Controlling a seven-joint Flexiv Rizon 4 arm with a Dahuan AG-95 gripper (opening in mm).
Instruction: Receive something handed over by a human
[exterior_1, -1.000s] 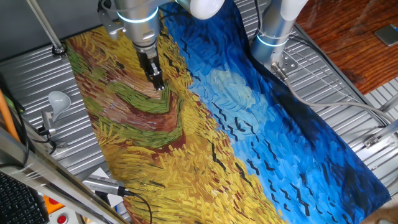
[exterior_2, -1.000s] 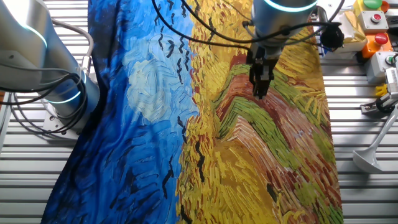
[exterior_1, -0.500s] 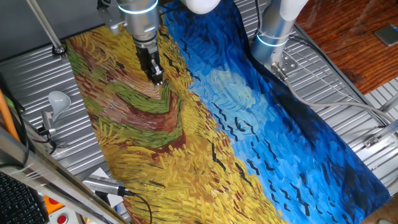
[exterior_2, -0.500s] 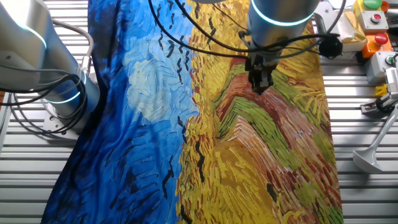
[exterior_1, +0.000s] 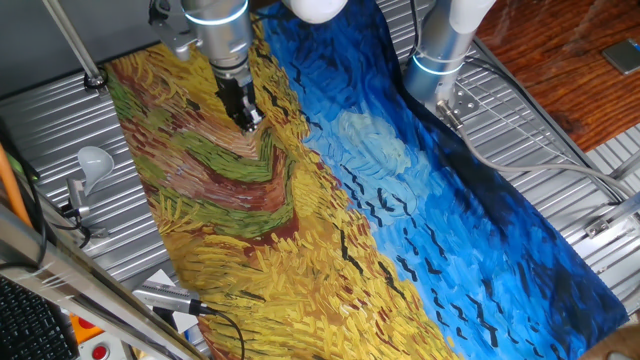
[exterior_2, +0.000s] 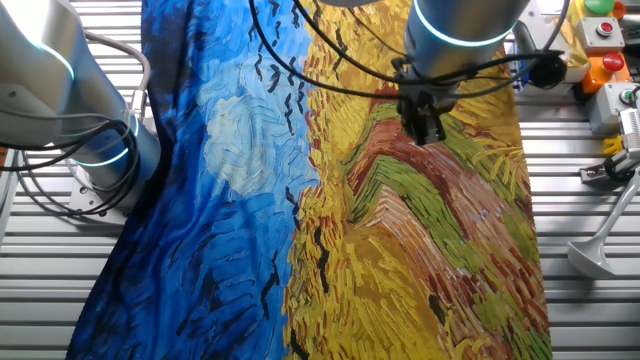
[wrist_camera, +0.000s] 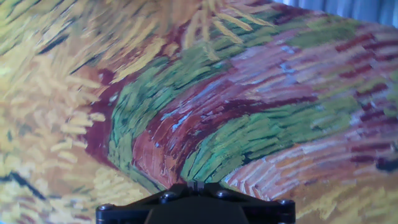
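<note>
My gripper (exterior_1: 251, 123) hangs over the far yellow-and-green part of the painted cloth (exterior_1: 300, 200); it also shows in the other fixed view (exterior_2: 428, 133). Its dark fingers are pressed together with nothing between them. In the hand view the fingertips (wrist_camera: 196, 185) meet at the bottom edge, above the cloth's green and red-brown strokes. No pale-pink lump shows in any view. No hand or forearm is in view.
A white bulb-shaped object (exterior_1: 93, 160) lies on the ribbed metal table (exterior_1: 60, 110) left of the cloth. A second arm's base (exterior_1: 437, 62) stands at the back. Buttons and tools (exterior_2: 605, 70) sit at the table's right edge in the other fixed view.
The gripper has risen and drawn back a little from the cloth. It has stayed shut and empty.
</note>
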